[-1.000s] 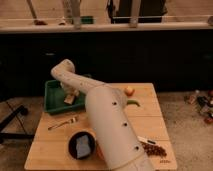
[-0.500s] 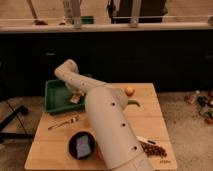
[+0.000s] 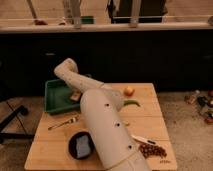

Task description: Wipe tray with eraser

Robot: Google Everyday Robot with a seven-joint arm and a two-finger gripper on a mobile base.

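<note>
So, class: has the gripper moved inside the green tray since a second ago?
Yes. The gripper has shifted slightly toward the right side of the green tray, nearer the orange fruit.

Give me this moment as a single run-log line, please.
phase: wiping | gripper: inside green tray, right side | eraser: at gripper, grasp unclear | table: fork, apple

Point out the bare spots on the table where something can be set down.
Bare wood lies left of the black plate, below the fork, and between the orange and the grapes. The green tray is crowded: the gripper works inside it.
</note>
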